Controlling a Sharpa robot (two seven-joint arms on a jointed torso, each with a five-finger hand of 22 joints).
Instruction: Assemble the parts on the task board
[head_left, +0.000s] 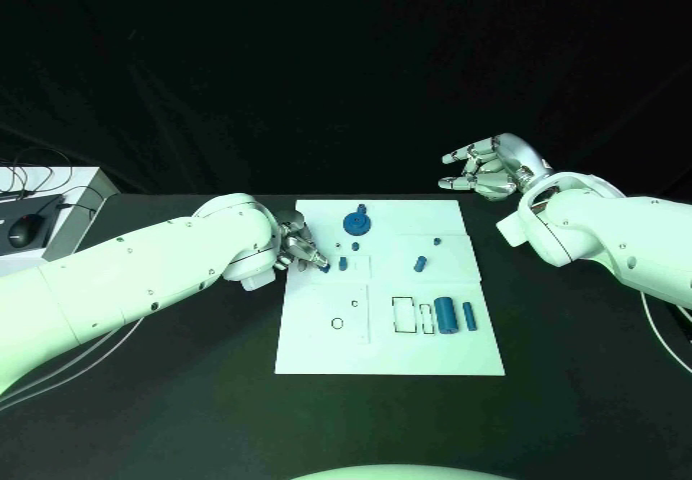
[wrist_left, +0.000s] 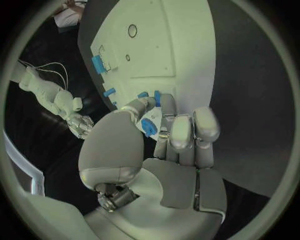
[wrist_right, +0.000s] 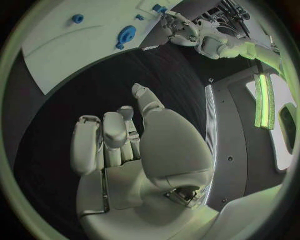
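Left hand (head_left: 299, 250) is pinching a small blue part (wrist_left: 149, 126) at the task board (head_left: 433, 350) left edge; right hand (head_left: 488, 166) is hovering part open, well apart beyond the far corner.

Matt white task board (head_left: 389, 340) on a matt black table (head_left: 173, 400), blue plastic-looking parts (head_left: 447, 314), smooth glossy arms (head_left: 130, 275).

left robot hand (head_left: 300, 250) at task board (head_left: 387, 290) left edge (by small parts) | right robot hand (head_left: 490, 166) raised beyond board

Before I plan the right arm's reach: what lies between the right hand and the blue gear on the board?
In the head view, bare board and black table lie between the right hand and the blue gear.
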